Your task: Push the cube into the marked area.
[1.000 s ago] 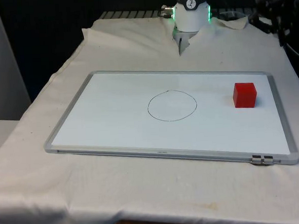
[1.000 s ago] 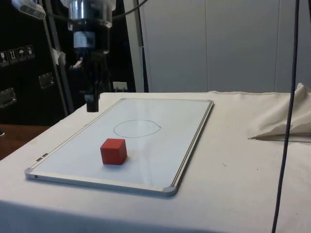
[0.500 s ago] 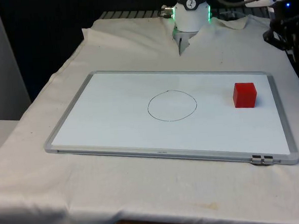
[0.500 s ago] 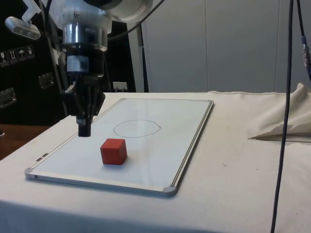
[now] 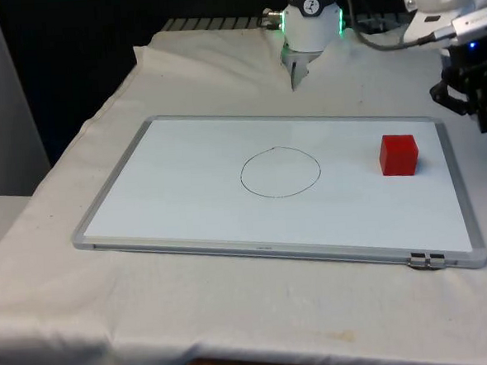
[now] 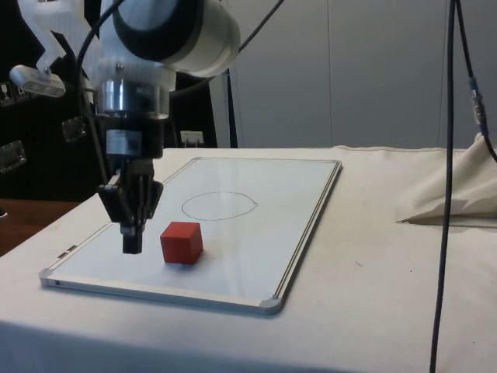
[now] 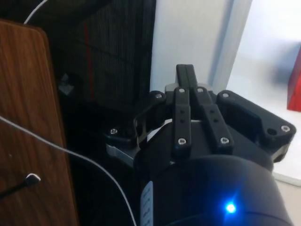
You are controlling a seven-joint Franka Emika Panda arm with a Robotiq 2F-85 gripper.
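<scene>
The tool (image 6: 133,242), fingers pressed together and empty, is hanging at the side view's lower left, just beside the red cube (image 6: 182,242).

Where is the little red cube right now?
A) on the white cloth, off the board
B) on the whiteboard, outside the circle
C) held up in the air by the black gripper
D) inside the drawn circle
B: the small red cube sits on the flat white whiteboard, well apart from the thin drawn circle, and the black two-finger gripper is beside it, not holding it.
</scene>
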